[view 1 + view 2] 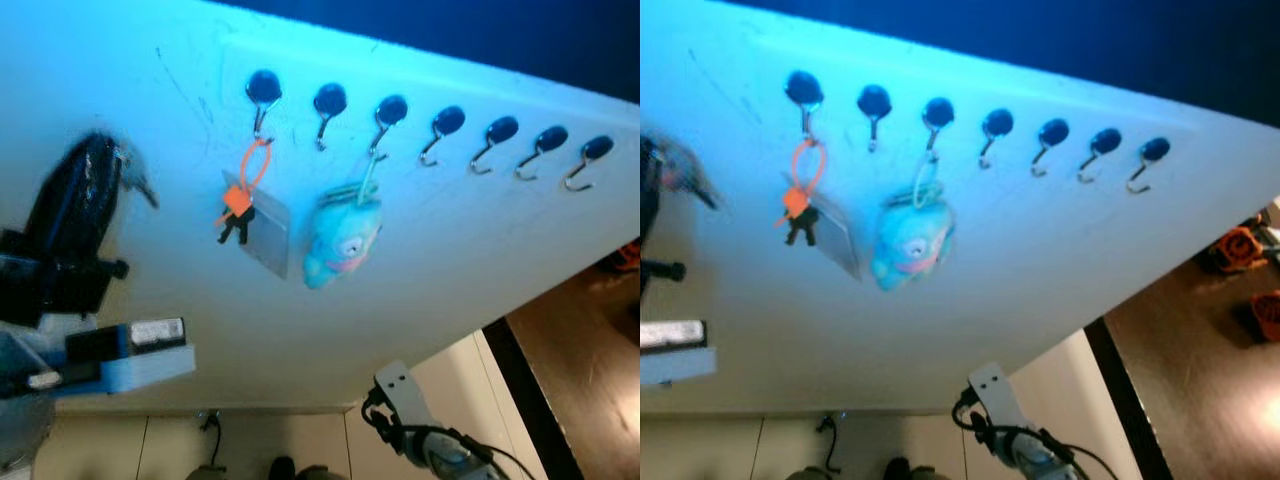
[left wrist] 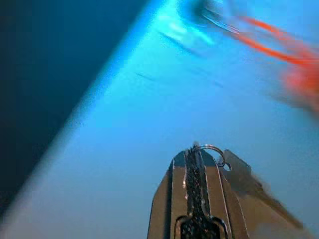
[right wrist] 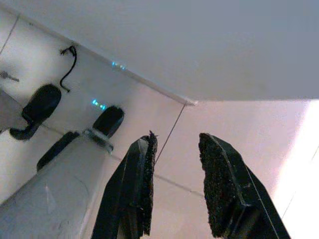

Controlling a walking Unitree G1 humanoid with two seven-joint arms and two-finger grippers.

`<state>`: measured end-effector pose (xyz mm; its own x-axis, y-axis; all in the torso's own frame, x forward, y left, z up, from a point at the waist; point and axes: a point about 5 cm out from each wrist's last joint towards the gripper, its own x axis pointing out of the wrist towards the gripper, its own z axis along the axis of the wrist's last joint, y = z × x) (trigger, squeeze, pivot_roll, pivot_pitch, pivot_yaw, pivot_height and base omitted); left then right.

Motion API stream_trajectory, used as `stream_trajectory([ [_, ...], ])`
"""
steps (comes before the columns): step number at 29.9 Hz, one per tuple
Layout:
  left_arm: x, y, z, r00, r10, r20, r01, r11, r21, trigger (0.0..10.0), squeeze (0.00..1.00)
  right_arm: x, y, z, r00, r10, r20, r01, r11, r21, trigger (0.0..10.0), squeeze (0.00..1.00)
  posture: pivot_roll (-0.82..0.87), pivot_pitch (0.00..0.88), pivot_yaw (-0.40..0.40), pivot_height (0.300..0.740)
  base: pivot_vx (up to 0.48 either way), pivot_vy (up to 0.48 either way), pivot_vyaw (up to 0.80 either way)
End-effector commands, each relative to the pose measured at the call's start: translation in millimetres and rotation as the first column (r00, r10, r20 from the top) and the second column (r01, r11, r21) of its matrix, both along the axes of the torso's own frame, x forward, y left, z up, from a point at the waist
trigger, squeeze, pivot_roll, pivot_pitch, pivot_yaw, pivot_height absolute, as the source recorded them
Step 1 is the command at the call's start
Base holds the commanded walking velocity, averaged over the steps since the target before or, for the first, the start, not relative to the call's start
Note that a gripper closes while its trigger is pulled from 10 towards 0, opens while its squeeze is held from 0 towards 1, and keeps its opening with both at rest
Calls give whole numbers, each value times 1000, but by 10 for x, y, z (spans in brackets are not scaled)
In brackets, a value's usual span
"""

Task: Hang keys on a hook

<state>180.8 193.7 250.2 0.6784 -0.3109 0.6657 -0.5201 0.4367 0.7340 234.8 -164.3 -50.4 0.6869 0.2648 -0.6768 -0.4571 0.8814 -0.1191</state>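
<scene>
A row of several black magnetic hooks [image 1: 447,122] runs across a white board [image 1: 460,260]. From the leftmost hook [image 1: 263,90] hang an orange loop with dark keys [image 1: 238,205] and a clear tag. A blue plush keychain [image 1: 342,240] hangs on the third hook [image 1: 390,110]. My left gripper [image 1: 105,150] is raised to the left of the hooks, close to the board. It is shut on a silver key [image 2: 244,174] by its ring [image 2: 212,149]. My right gripper [image 3: 177,139] hangs low by the floor, open and holding nothing.
The hooks right of the plush [image 1: 549,139] are bare. Below the board lies pale tiled floor [image 1: 280,440], and dark brown floor [image 1: 1200,380] with orange objects [image 1: 1238,245] lies at the right. The right arm [image 1: 420,430] shows at the bottom.
</scene>
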Motion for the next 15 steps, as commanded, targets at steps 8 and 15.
stream_trajectory([
  [8,-272,227,-1124,903,53,-426,-11,995,100,10000,0,-232,-115,-139,997,-52,-63,51,999,-12,10000,0,170,111,-131,740,0,0,0],
  [15,-785,455,-2310,376,79,-923,-72,996,56,10000,0,-298,-181,-169,995,-71,-76,69,997,-24,10000,0,154,121,-130,740,0,0,0],
])
